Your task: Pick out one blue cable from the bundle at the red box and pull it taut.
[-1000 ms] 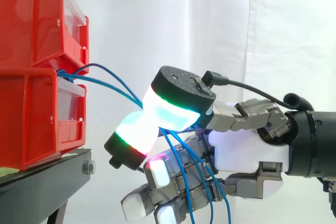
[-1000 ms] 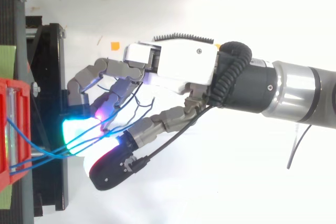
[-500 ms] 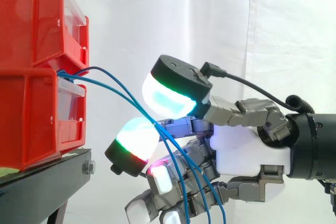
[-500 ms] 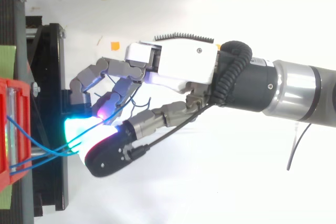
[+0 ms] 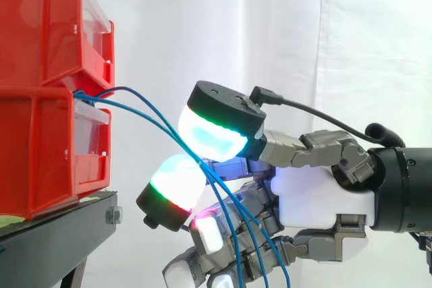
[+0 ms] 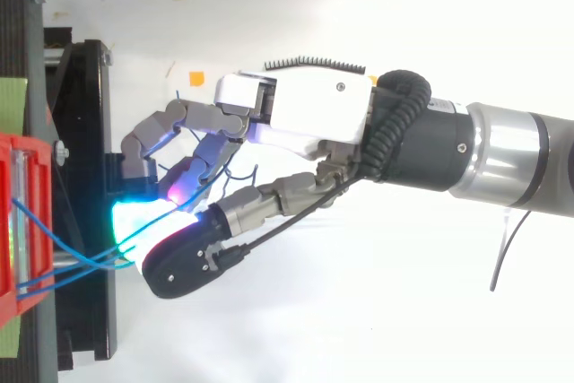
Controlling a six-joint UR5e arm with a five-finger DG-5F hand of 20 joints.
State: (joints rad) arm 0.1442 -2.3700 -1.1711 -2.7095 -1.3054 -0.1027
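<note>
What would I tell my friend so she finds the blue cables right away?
Look for the stacked red bins on the black stand at the left of the side view. From the gap between the upper and lower bin, the blue cables come out and slope down to the right to the robot's hand. They are the only thin blue strands there.

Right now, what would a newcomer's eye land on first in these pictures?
First the robot hand, glowing white, cyan and green at mid-frame in the side view. Next the blue cables, which sweep from the red bins at left down into it. The bins sit stacked on a black stand.
</note>
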